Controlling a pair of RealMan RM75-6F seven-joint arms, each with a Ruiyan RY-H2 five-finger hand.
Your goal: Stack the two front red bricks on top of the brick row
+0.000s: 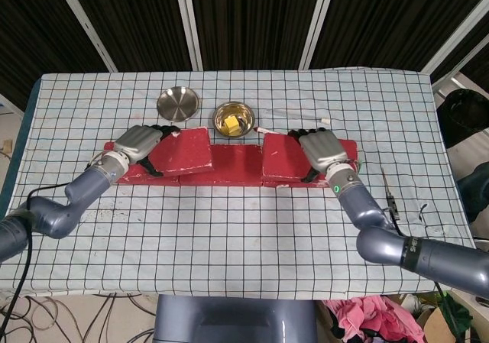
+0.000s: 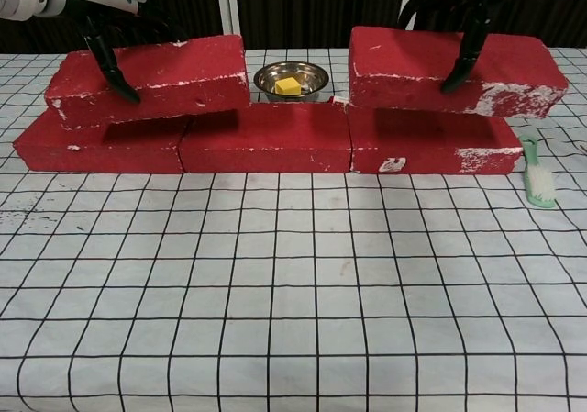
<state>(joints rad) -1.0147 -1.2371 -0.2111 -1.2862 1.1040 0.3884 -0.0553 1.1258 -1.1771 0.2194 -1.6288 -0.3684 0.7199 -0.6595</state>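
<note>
Left hand point(image 1: 140, 143) fingers gripping left brick point(image 2: 151, 79) (tilted), right hand point(image 1: 324, 151) fingers gripping right brick point(image 2: 449, 70), above brick row point(image 2: 266, 139)

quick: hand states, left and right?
Left hand: holding the left brick, tilted over the brick row.
Right hand: holding the right brick above the row.

Steel dish point(image 1: 178, 103), bowl w/ butter point(image 1: 233, 118), brush point(image 2: 538, 181)
</note>
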